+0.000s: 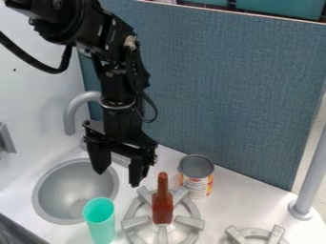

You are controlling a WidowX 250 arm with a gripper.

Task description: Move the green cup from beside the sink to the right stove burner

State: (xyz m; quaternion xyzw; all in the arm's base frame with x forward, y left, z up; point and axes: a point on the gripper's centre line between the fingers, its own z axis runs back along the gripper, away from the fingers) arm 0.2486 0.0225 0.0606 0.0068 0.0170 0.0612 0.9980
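Black claw [117,177] spread wide, holding nothing, above the counter [239,209] between sink basin [75,183] and red bottle [163,207]

One cup [100,219]; one bottle [162,205]; one can [196,175]; one sink [65,189]; two burners [135,222].

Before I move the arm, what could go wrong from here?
The open gripper hangs close to the bottle; a sideways swing could knock it off the burner. The can stands just behind, so it might get hit too. The cup is right by the sink; a nudge could tip it in.
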